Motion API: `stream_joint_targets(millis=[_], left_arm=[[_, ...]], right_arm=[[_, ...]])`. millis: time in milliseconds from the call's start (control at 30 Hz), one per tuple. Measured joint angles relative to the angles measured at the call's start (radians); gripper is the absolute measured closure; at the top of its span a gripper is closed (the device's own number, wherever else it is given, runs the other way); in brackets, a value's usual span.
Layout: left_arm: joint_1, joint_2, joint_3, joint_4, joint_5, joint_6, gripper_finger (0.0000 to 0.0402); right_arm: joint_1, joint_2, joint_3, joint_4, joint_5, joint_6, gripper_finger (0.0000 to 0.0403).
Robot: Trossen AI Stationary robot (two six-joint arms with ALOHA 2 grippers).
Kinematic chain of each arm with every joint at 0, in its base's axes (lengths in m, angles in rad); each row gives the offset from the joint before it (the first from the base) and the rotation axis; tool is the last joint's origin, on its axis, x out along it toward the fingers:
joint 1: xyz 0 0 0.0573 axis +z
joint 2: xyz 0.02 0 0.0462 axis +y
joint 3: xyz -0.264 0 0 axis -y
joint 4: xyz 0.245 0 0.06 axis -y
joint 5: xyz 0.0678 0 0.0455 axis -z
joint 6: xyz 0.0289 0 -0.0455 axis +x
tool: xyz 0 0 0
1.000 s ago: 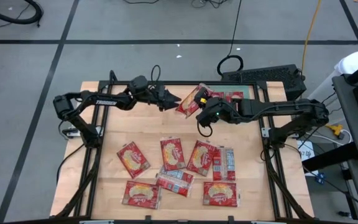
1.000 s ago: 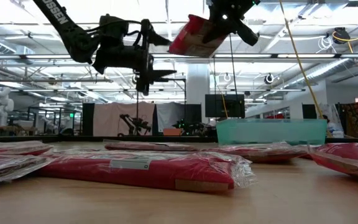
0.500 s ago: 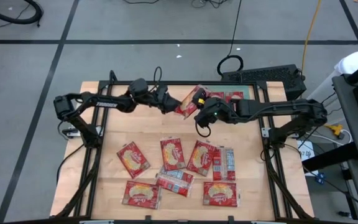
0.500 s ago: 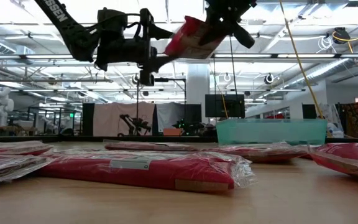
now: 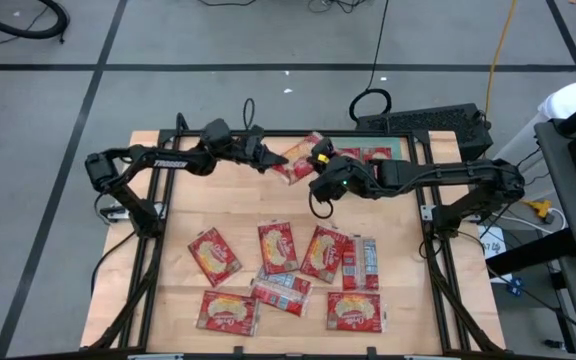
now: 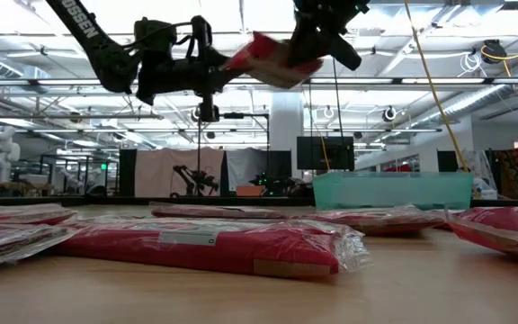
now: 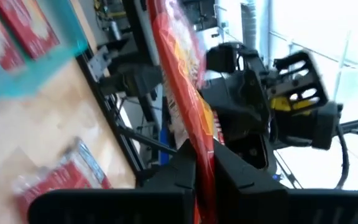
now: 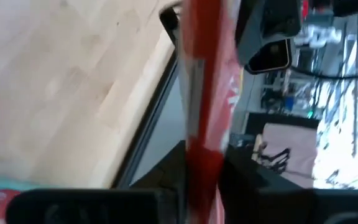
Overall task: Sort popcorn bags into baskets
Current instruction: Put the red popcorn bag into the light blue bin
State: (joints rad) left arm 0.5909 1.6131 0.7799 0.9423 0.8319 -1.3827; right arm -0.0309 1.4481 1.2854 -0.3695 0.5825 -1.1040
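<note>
Handoff above the counter's far edge: my left gripper (image 5: 268, 160) fingers clamp the popcorn bag (image 5: 298, 162), right gripper (image 5: 320, 172) fingers still pinch it, so I should release fully before pulling away.

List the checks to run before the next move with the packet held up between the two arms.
1. Flat red popcorn packet lifted clear of the wooden table: ok.
2. Left gripper shut on the packet: ok.
3. Right gripper free of the packet: not yet.
4. Shallow teal plastic tray in place at the table's far edge: ok.
5. Room left in the tray: cannot tell.
6. Remaining red packets lying clear of both arms: ok.
</note>
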Motion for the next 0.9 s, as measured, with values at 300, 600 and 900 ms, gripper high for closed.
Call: stream_joint_targets(millis=[300, 600, 900], left_arm=[[0.206, -0.045, 0.000, 0.007, 0.109, 0.143, 0.0384], [0.296, -0.156, 0.001, -0.008, 0.146, 0.263, 0.0384], [0.181, -0.294, 0.011, -0.255, 0.220, 0.441, 0.0384]], right_arm=[[0.055, -0.074, 0.000, -0.069, 0.044, 0.709, 0.0279], [0.014, -0.234, -0.001, -0.194, -0.071, 1.723, 0.0275], [-0.216, -0.329, -0.001, -0.149, -0.604, 2.190, 0.0275]])
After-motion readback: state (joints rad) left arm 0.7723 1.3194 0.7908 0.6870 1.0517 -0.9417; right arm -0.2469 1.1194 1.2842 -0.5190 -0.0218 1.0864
